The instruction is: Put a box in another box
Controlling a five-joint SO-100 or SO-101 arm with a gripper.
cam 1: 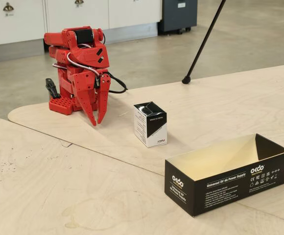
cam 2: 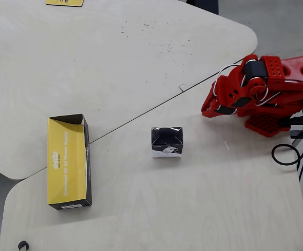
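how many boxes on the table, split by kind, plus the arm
Small black-and-white carton: 1
Long open black box: 1
Red robot arm, gripper pointing down at the table: 1
Total: 3

Fixed view low across the table [cam 1: 59, 196], overhead looking straight down, probably higher, both sharing arm [cam 2: 261, 94].
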